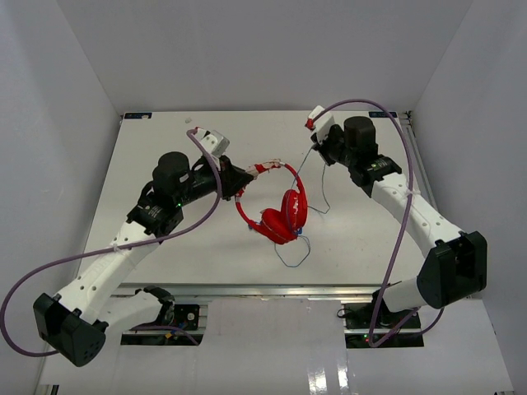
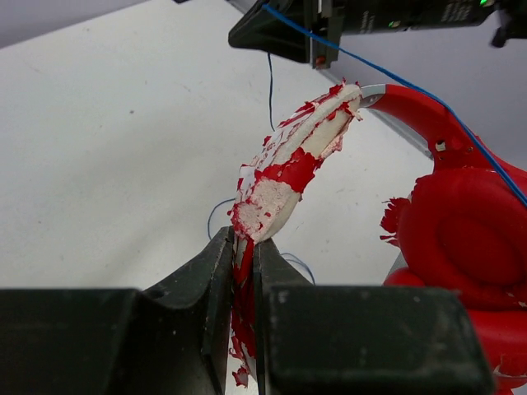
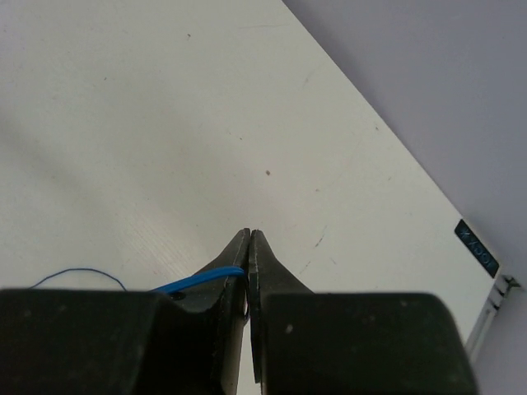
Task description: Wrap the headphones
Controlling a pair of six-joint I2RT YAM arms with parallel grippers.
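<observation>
The red headphones [image 1: 284, 216] hang above the table's middle, earcups [image 2: 465, 239] low, the headband padding [image 2: 288, 173] worn and flaking white. My left gripper [image 1: 244, 183] [image 2: 244, 247] is shut on the headband's padded middle. The thin blue cable [image 1: 317, 177] [image 2: 395, 78] runs from the earcups up to my right gripper [image 1: 316, 150] [image 3: 249, 234], which is shut on it at back right. A slack loop of cable [image 1: 292, 255] lies on the table under the earcups. The plug is not visible.
The white table [image 1: 165, 156] is walled by white panels at left, back and right. Its right edge with a metal rail [image 3: 494, 292] lies close beyond my right gripper. Purple robot cables [image 1: 123, 251] arc beside both arms.
</observation>
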